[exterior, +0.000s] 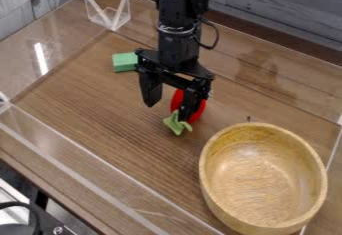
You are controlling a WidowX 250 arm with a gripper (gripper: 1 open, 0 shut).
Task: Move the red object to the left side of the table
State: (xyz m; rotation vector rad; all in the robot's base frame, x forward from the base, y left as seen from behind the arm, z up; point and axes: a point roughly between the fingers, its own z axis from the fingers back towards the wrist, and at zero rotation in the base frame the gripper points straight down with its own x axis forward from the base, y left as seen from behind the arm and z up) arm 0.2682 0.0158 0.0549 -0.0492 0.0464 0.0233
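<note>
Red object (189, 107) lies stem toward camera, behind the right finger of the wide-spread jaws, ungrasped.

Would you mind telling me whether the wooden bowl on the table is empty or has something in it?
Empty. The wooden bowl shows only bare wood grain inside; the red object lies outside it on the table.

The arm is black all over, a column of stacked, blocky, rounded segments with a dull sheen. At its lower end sits a wider black body, and the gripper (171, 95) ends in two flat, tapering black fingers (146, 90). Markings are too small to make out.
</note>
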